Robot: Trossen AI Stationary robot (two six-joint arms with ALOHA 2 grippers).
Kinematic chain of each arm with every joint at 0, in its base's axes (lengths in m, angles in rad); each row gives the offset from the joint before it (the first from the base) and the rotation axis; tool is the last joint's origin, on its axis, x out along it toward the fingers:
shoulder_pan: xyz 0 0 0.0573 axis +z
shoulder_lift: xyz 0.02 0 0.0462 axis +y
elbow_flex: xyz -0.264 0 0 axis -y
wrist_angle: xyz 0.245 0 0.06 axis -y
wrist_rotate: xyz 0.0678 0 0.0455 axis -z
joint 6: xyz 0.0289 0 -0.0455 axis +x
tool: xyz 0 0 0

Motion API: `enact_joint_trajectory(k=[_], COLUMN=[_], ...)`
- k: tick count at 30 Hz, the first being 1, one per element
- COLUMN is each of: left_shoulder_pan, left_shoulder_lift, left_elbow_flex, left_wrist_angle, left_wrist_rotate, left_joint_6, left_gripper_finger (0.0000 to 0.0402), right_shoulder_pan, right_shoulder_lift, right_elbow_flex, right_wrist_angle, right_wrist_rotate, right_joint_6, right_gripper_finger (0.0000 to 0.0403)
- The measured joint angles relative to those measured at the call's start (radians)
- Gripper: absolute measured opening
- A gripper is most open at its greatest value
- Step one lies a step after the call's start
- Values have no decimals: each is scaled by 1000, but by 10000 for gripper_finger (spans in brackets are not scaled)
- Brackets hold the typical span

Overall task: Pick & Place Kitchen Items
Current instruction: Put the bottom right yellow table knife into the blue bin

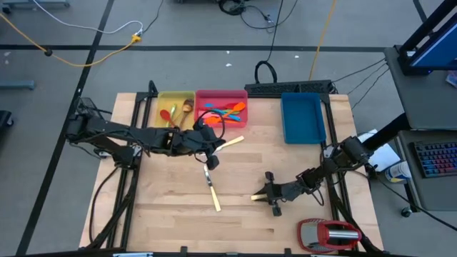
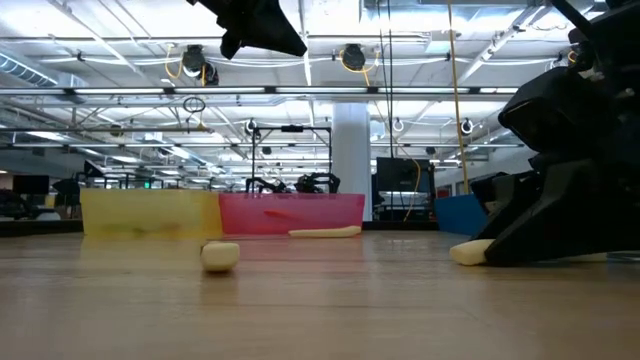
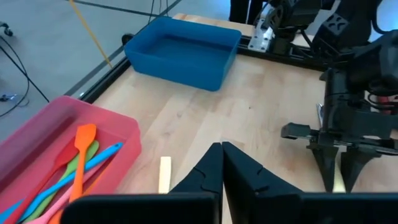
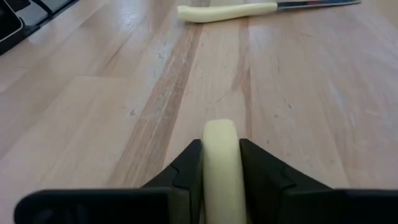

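My right gripper point(image 1: 269, 193) is low over the table's near right part, shut on a cream-handled knife point(image 4: 221, 149). My left gripper point(image 1: 208, 158) hangs shut and holds nothing above the table's middle, in front of the pink tray point(image 1: 221, 96). A second knife point(image 1: 213, 189) lies flat on the wood between the arms, and its handle end point(image 2: 220, 256) faces the low camera. A third cream handle point(image 1: 232, 141) lies near the pink tray. Spatulas point(image 3: 81, 165) lie in the pink tray and spoons point(image 1: 175, 111) in the yellow tray point(image 1: 161, 96). My right gripper pinches the knife's cream handle point(image 4: 221, 140) between its two fingers point(image 4: 186, 162). It comes in low from the table's right, with the fingers lying along the handle. The handle's rounded end point(image 2: 470, 252) sticks out past the fingertips at table height. The gripper hides the blade from above.
An empty blue tray point(image 1: 303, 118) sits at the far right. A red-and-silver gadget point(image 1: 330, 233) stands at the near right corner. Bare wood lies between the loose knife and my right gripper. Cables and a keyboard lie beyond the table's edges.
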Motion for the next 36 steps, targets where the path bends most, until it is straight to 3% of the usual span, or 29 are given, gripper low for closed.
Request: enact_joint_trajectory(k=[7, 13, 18, 28, 36], left_shoulder_pan=[-17, -28, -28, -28, -28], left_shoulder_lift=[0, 0, 0, 0, 0], left_elbow_flex=[0, 0, 0, 0, 0], left_wrist_angle=[0, 0, 0, 0, 0], left_wrist_rotate=[0, 0, 0, 0, 0], left_joint_6=[0, 0, -3, -4, -5], left_gripper_finger=[17, 5, 22, 7, 25], right_shoulder_pan=[0, 1, -4, -98, -290], right_shoulder_lift=[3, -81, -233, -628, -873], right_elbow_flex=[-1, -3, -3, -3, -2], right_wrist_angle=[90, 26, -136, -526, -688], right_wrist_rotate=[-16, -36, -26, 0, 206], right_joint_6=[-13, -42, -89, -284, -391], right_gripper_finger=[75, 87, 80, 81, 82])
